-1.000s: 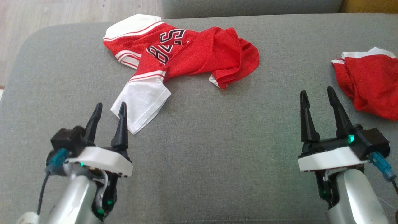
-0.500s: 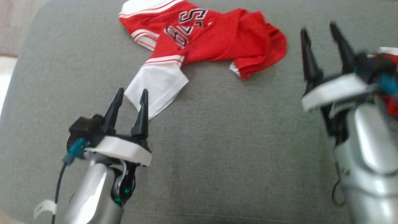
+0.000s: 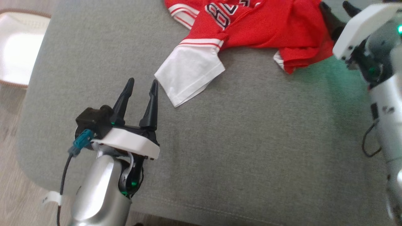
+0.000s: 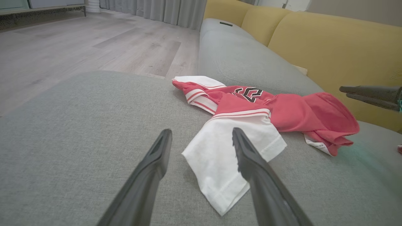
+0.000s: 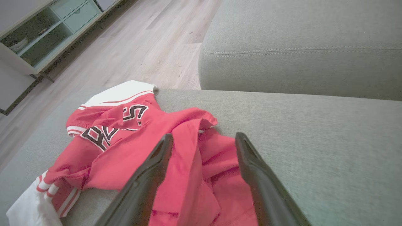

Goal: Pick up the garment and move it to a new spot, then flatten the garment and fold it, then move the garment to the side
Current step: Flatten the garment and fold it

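The garment (image 3: 251, 28), a red jersey with white sleeves and black lettering, lies crumpled on the grey sofa cushion (image 3: 251, 141). One white sleeve (image 3: 188, 72) sticks out toward me. My left gripper (image 3: 142, 82) is open just left of that sleeve's corner, a little short of it. In the left wrist view the left gripper (image 4: 201, 131) frames the sleeve (image 4: 220, 157) between its fingers. My right gripper (image 3: 335, 6) is open over the garment's red right end. In the right wrist view the right gripper (image 5: 204, 136) hangs above the bunched red cloth (image 5: 125, 147).
The cushion's rounded left edge (image 3: 34, 103) drops to a wooden floor, where a white object (image 3: 19, 53) stands. A second grey cushion (image 5: 298, 47) and a yellow sofa back (image 4: 314, 40) lie behind the garment. A cabinet (image 5: 40, 40) stands across the floor.
The head view has swung, shifting the whole scene. My right arm has reached forward from the near right to the garment's red end. My left gripper has barely moved. Both stay open.
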Controlling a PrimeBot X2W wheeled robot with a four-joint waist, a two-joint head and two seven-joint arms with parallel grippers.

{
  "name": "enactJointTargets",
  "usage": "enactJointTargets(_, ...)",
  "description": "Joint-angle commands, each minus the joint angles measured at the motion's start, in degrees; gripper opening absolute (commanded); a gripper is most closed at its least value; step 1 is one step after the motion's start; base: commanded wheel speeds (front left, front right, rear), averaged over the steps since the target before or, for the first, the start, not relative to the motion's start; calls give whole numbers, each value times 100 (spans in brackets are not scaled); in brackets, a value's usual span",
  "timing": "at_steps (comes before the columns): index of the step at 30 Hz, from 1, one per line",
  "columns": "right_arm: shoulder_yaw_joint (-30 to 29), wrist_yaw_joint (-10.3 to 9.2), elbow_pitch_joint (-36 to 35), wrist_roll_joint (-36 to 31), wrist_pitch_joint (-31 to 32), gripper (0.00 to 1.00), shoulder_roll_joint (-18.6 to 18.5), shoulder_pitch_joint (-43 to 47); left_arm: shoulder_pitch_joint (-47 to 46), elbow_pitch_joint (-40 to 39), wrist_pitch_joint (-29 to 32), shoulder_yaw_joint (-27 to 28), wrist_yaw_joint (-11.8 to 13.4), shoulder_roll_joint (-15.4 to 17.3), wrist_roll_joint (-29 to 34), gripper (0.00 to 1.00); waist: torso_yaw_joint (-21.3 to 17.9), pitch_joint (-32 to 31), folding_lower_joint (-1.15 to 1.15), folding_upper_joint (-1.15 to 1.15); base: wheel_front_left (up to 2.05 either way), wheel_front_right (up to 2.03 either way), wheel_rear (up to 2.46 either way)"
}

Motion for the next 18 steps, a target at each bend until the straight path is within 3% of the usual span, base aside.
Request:
enactJointTargets(1, 99, -5, -126, 84, 84, 100, -22, -242, -185, -151, -43, 171, -30, 49, 36, 100, 122, 123, 0, 0, 0, 0, 0)
enactJointTargets(10, 487, -5, 647, 732, 925, 100, -218, -891, -322, -218, -43, -91, 68, 42, -284, 100, 404, 381, 0, 0, 0, 0, 0)
enactJointTargets(11, 511, -5, 699, 770, 920, 58, -218, -938, -326, -219, -43, -103, 81, 41, -300, 100, 411, 388, 0, 0, 0, 0, 0)
enactJointTargets(12, 549, -5, 734, 775, 874, 0, -232, -980, -329, -219, -43, -115, 93, 41, -312, 100, 416, 392, 0, 0, 0, 0, 0)
enactJointTargets(18, 791, -5, 695, 859, 97, 0, -338, -992, -304, -191, -44, -109, 168, 41, -352, 100, 326, 269, 0, 0, 0, 0, 0)
